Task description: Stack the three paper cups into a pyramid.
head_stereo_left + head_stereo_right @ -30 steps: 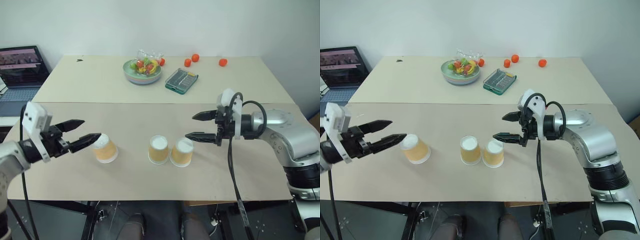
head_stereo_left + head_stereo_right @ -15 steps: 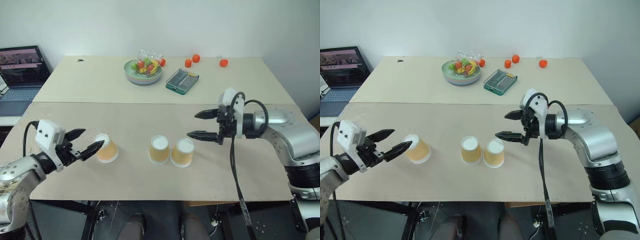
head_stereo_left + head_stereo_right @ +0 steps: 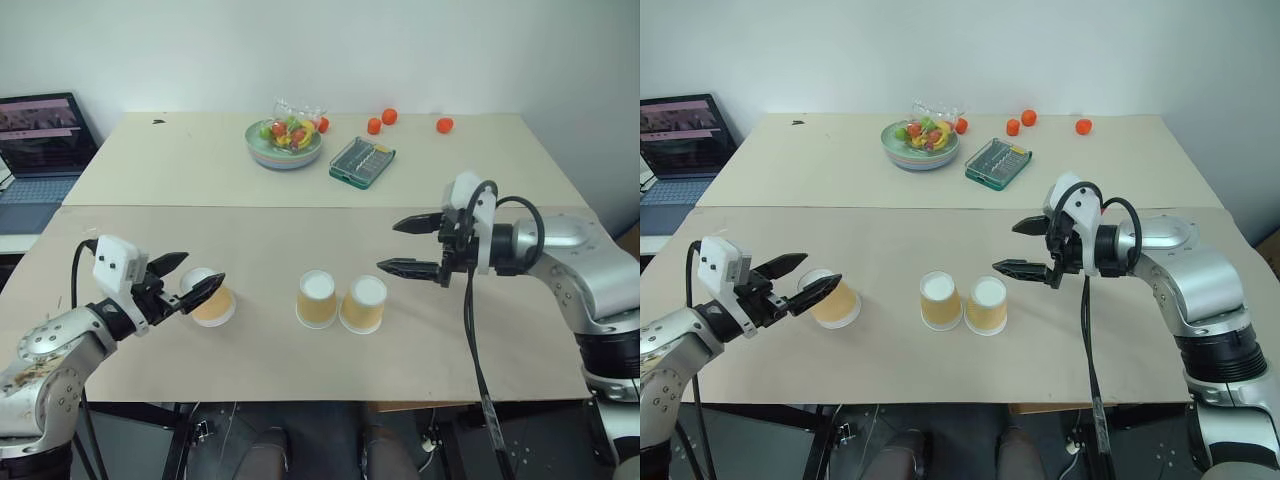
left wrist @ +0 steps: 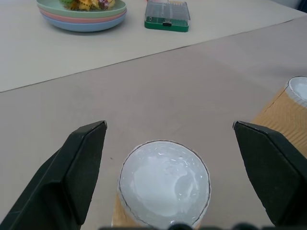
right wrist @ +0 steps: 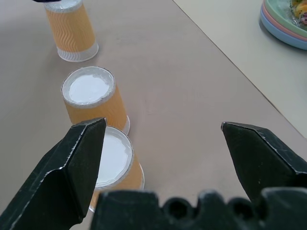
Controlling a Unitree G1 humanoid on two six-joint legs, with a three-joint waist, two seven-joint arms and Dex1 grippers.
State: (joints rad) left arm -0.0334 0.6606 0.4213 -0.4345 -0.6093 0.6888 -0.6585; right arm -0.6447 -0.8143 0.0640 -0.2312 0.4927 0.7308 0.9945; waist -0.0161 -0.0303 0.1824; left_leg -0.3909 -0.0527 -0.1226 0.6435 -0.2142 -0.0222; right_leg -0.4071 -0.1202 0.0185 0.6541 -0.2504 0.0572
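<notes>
A: How far is the pyramid on the bench?

B: Two cups stand touching as base. The third cup sits apart, between the released left gripper. The right gripper is released, empty. Lifting and topping remain.

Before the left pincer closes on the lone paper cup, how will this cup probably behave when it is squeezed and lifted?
The lone cup is thin ribbed paper and stands upside down, so it is probably very light and easy to crush; a gentle squeeze seems wise. Its wide rim rests on the table, so it should not tip easily. The open left pincer straddles its narrow top, where tapered sides might slip.
</notes>
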